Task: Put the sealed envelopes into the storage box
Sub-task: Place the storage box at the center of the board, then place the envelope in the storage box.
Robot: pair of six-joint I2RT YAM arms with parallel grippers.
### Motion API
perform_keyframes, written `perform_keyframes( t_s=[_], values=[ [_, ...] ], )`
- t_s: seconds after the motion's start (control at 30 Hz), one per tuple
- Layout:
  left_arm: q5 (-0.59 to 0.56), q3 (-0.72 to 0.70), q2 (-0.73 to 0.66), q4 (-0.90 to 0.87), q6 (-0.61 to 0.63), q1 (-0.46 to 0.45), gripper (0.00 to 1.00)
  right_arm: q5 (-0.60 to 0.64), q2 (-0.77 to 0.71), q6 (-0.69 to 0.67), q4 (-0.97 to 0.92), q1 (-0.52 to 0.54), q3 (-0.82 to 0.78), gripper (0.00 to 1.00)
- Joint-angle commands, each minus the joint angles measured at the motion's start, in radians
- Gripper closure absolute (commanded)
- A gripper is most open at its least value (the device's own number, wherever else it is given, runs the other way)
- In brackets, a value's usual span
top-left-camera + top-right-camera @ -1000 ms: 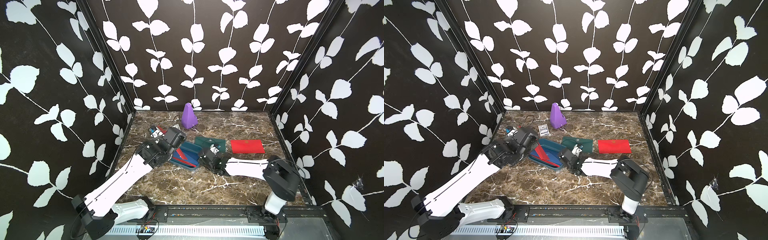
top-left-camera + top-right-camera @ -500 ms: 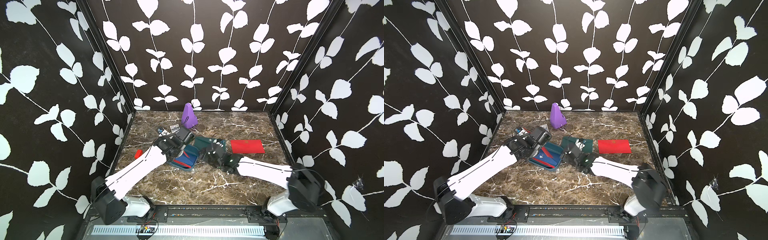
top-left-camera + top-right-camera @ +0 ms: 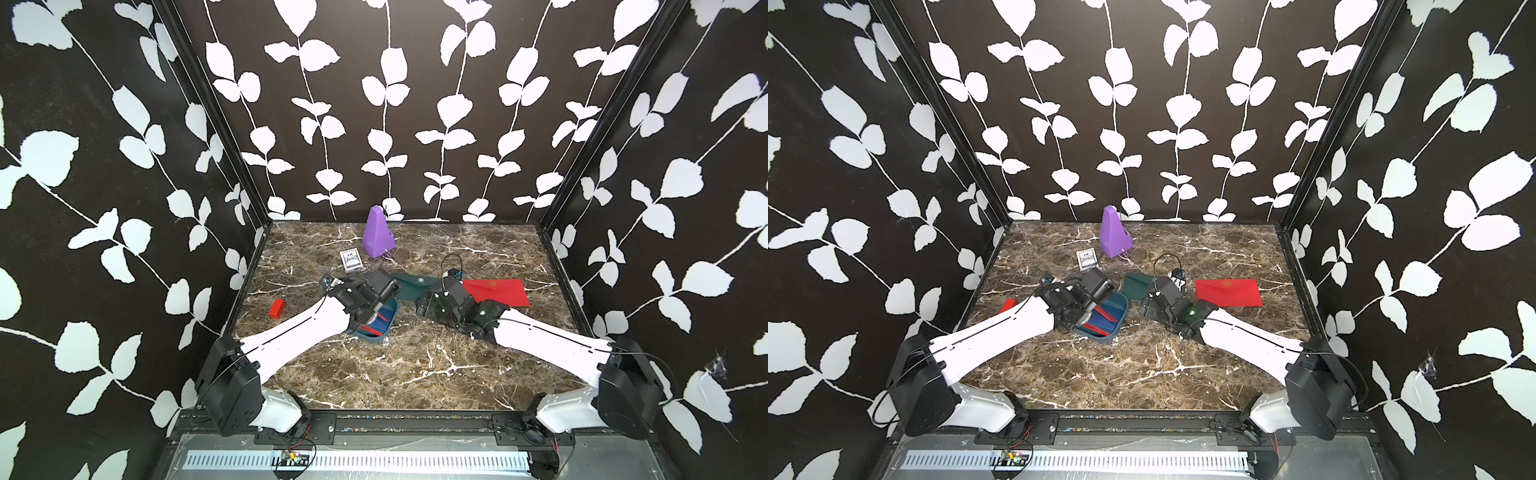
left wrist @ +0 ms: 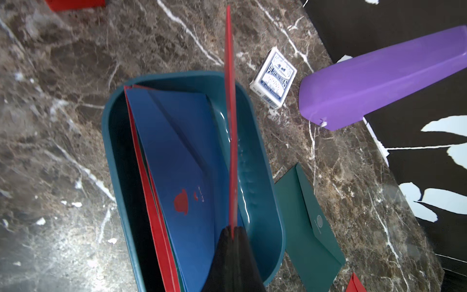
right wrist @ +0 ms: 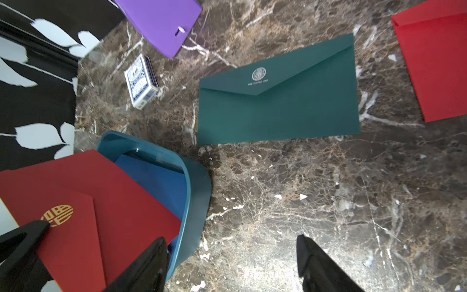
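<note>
Envelopes are partly stowed, we judge. Our left gripper (image 4: 231,233) is clamped on the held red envelope (image 4: 231,126), which stands on edge over the storage box (image 4: 111,156). We cannot tell whether its lower edge touches the bottom. Our right gripper (image 5: 227,265) has its jaws apart and empty above bare table (image 5: 328,202), just beside the box.

Inside the box a blue envelope (image 4: 177,156) leans on a red edge (image 4: 149,202) that shows beneath it. So at least two seem to be in, and a third is about to be let go. Two are left out. A dark green envelope (image 5: 278,108) lies flat near the box, and a loose red envelope (image 5: 434,63) lies beyond it, apart from it.

The left wrist view gives us the inside of the box, but the held envelope is only a thin red line there. The right wrist view shows that envelope's face and gold emblem, and the green one's closed flap. A top view shows the small red block (image 3: 277,308), well apart near the left wall, and there our left arm (image 3: 299,328) hides much of the box. A card pack (image 4: 274,78) and a purple pyramid (image 4: 379,75) stand behind the box.
</note>
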Motion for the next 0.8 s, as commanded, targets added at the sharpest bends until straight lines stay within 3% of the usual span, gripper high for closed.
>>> perform_keyframes(
  t_s=[0.0, 0.27, 0.4, 0.77],
  values=[
    [-0.03, -0.031, 0.006, -0.014, -0.116, -0.012, 1.0, -0.031, 0.024, -0.042, -0.003, -0.002, 0.034, 0.2],
    [-0.024, -0.095, -0.013, -0.039, -0.219, -0.023, 1.0, -0.056, 0.06, -0.089, -0.015, -0.003, 0.078, 0.2],
    [-0.003, -0.098, -0.005, -0.027, -0.196, -0.023, 0.99, -0.071, 0.08, -0.095, -0.004, -0.003, 0.097, 0.19],
    [0.006, -0.1, 0.005, 0.0, -0.108, -0.023, 0.72, -0.101, 0.096, -0.112, -0.003, -0.003, 0.129, 0.2]
  ],
)
